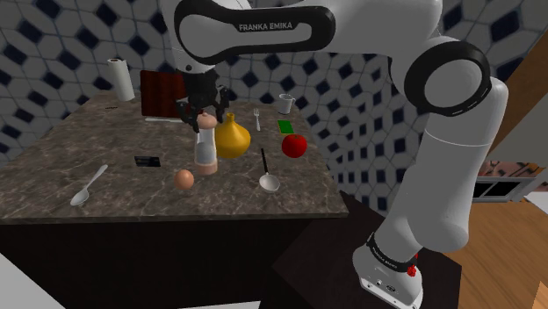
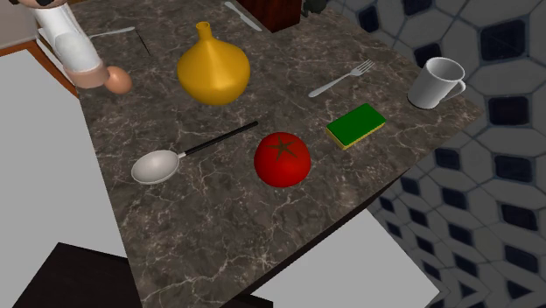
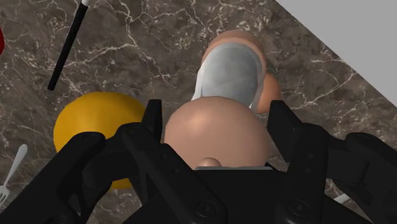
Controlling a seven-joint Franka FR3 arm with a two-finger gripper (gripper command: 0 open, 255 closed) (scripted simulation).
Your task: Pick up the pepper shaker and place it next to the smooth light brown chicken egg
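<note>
Just beside pepper shaker: egg, yellow gourd; ladle nearby.

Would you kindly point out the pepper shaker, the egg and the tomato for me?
pepper shaker point(image 1: 206, 145), shoulder view, on its pale body.
egg point(image 1: 183, 180), shoulder view, on its middle.
tomato point(image 2: 282, 162), second exterior view, on its red middle.

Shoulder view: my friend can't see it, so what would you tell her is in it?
A white robot arm reaches over a dark marbled counter, its black end effector clasping the top of a pink-and-white pepper shaker close beside a brown egg. A yellow gourd and a red tomato sit nearby.
</note>
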